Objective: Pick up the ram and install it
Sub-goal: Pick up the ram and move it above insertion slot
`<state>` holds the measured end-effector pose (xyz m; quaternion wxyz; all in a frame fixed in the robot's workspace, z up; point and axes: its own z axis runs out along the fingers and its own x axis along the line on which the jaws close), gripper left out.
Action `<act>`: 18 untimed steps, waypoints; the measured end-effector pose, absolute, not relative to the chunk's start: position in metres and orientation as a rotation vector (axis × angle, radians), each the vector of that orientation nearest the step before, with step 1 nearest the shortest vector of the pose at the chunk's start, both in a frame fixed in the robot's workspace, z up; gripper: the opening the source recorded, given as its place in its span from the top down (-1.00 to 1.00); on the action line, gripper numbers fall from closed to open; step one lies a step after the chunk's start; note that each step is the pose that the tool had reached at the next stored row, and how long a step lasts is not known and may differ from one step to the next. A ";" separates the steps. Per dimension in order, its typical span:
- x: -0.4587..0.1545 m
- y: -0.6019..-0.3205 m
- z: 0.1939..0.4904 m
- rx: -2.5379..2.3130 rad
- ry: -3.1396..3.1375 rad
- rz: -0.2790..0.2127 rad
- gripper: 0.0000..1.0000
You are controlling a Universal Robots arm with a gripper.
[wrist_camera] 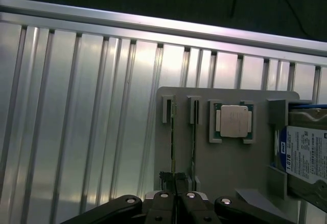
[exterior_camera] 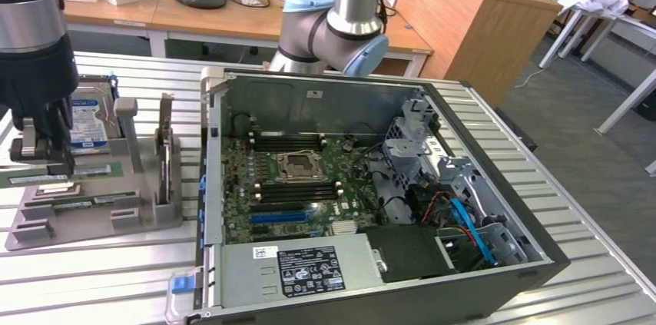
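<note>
Exterior view looks obliquely down from afar, wrist view straight down close; both share the holder (exterior_camera: pixel 72 234) (wrist_camera: pixel 230 168).

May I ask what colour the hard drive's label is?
Blue and white label, clearest in the wrist view.

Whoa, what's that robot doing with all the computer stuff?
A robot arm is reaching down to a grey holder that sits beside an open computer. Its fingers are closed on one thin green memory stick, which is in the air above the holder, where a second stick just like it still sits. The stick has been lifted out.
</note>
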<state>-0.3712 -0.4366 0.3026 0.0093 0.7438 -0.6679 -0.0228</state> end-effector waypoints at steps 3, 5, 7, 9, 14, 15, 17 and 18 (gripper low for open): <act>-0.371 -0.437 0.305 2.323 -2.086 -0.071 0.77; -0.371 -0.437 0.306 2.323 -2.086 -0.071 0.77; -0.371 -0.437 0.307 2.323 -2.086 -0.071 0.77; -0.371 -0.437 0.309 2.323 -2.086 -0.072 0.77; -0.371 -0.437 0.313 2.323 -2.086 -0.072 0.77; -0.371 -0.437 0.314 2.323 -2.086 -0.072 0.77; -0.371 -0.437 0.316 2.323 -2.086 -0.072 0.77; -0.371 -0.437 0.316 2.323 -2.086 -0.072 0.77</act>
